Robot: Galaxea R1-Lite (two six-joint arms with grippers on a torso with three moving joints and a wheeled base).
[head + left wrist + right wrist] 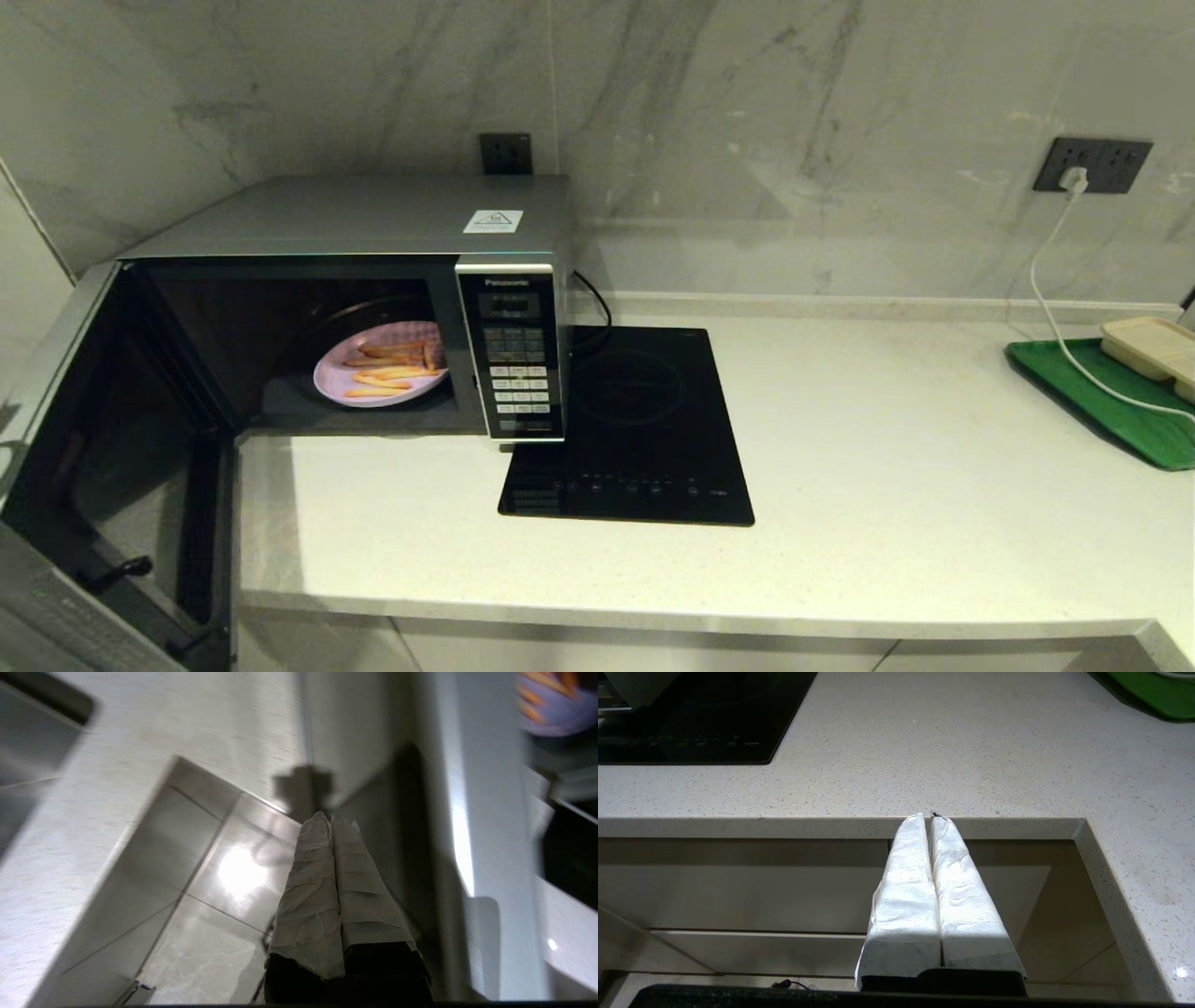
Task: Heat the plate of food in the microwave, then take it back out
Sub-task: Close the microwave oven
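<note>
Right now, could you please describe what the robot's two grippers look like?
Both look alike. The left gripper has two long tapering fingers wrapped in creased, pale cloth-like tape, on a black base. The right gripper has the same white wrapped fingers, also on a black base. No markings or cables show on either.

Microwave (373, 219): brushed silver metal casing with a dull sheen; the keypad panel is glossy black. Plate of food (378, 373): smooth lilac plastic, matt. Induction cooktop (644, 429): flat black glass, glossy. Countertop (934, 485): pale speckled stone, smooth. Wall (840, 140): polished veined marble. Tray (1102, 397): smooth green plastic. Left gripper (331, 817) and right gripper (927, 815): fingers wrapped in wrinkled white cloth-like tape, matt.
</note>
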